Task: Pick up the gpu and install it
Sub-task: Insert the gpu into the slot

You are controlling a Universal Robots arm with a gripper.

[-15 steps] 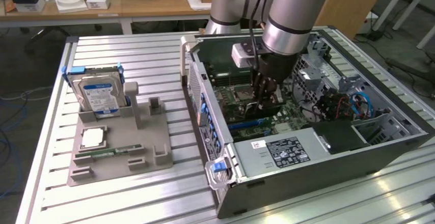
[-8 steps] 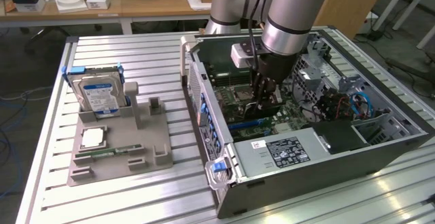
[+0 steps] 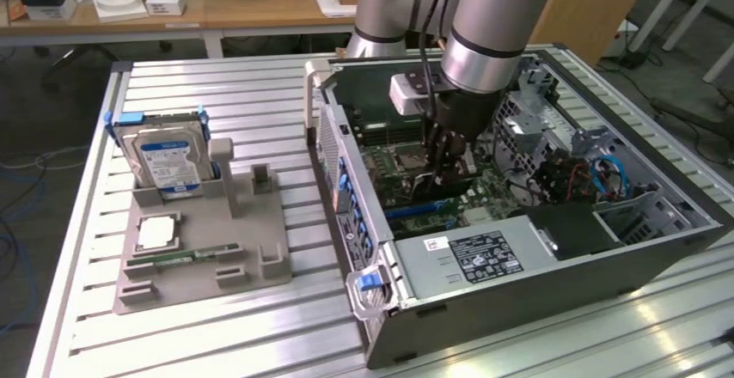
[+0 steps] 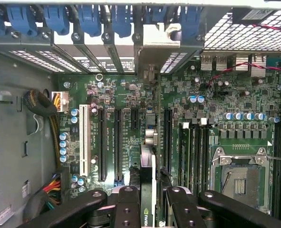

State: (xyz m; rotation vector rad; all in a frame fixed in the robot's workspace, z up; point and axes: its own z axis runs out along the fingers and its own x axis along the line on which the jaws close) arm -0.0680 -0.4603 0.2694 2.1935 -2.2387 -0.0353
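inside the computer case (image 3: 551,283), fingers (image 4: 127,206) grasp the gpu (image 4: 147,190) edge-on over the motherboard slots (image 4: 117,142).

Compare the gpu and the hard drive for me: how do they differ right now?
The gpu is inside the computer case, above the motherboard; the hard drive sits outside it in the grey holder. The gripper is shut on the gpu; nothing touches the hard drive. The gpu is thin and dark; the hard drive is thicker, silver with a blue label. Both stand on edge.
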